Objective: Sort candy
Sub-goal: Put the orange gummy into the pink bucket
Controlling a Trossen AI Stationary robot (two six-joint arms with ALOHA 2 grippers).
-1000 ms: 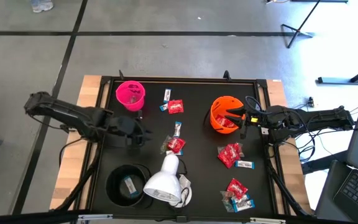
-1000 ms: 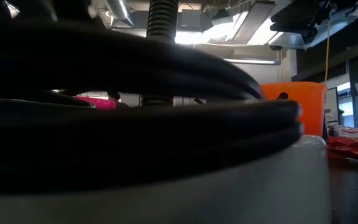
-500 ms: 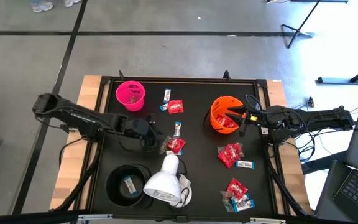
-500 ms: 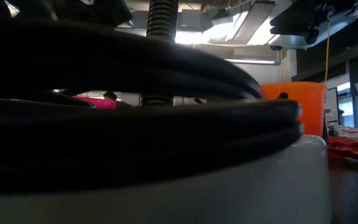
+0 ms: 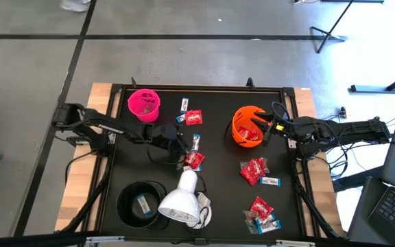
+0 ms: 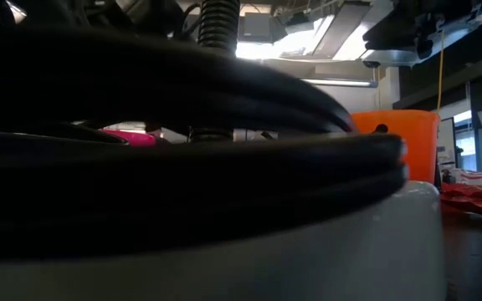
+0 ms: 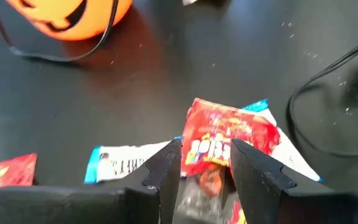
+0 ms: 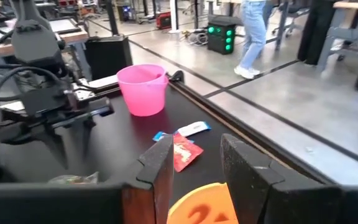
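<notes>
A black table [image 5: 218, 182] carries three cups: a black one [image 5: 141, 202] at the near left with a wrapped sweet inside, an orange one [image 5: 247, 126] toward the right, and a pink one [image 5: 143, 104] at the far left. A white lamp head [image 5: 181, 199] lies next to the black cup.

Two arms reach in. The left gripper [image 5: 182, 148] is low over the middle of the table, its fingers [image 7: 166, 163] partly open on either side of a red packet [image 7: 225, 140], which lies on the table. The right gripper [image 5: 259, 127] hangs over the orange cup, fingers partly open with nothing between them.

The candy [image 5: 256, 170] lies scattered in about four little clusters: by the pink cup, in the middle, and two at the right.
</notes>
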